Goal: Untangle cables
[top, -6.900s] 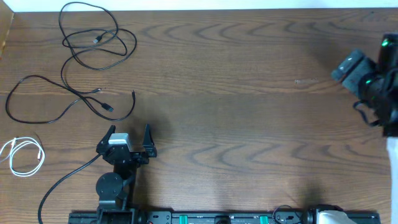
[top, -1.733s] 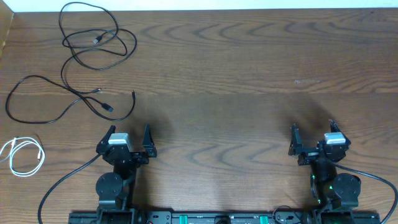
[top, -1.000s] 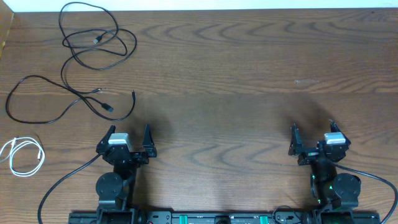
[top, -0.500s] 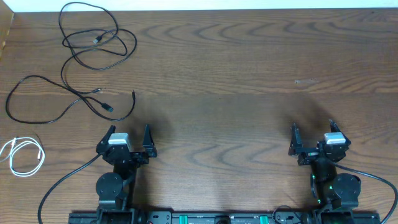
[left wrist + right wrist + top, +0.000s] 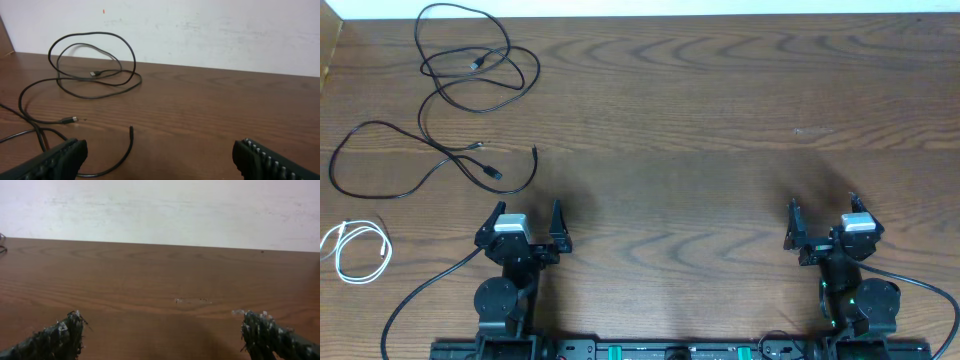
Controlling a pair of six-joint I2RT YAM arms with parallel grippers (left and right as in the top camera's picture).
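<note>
Plainly both are open and empty: the left gripper (image 5: 528,210) and right gripper (image 5: 821,214) sit at the table's (image 5: 720,120) near edge. The black cables (image 5: 448,152) sprawl ahead and leftward of the left gripper, seemingly crossing once. The white cable (image 5: 360,230) coils apart, further left. The left arm is far nearer.

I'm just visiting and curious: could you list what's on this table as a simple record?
Table: brown wood
Black cables: two, looped and overlapping, far left
White cable: coiled alone, left edge
Left gripper: open, holding nothing
Right gripper: open, holding nothing
Contact: neither gripper touches a cable
</note>
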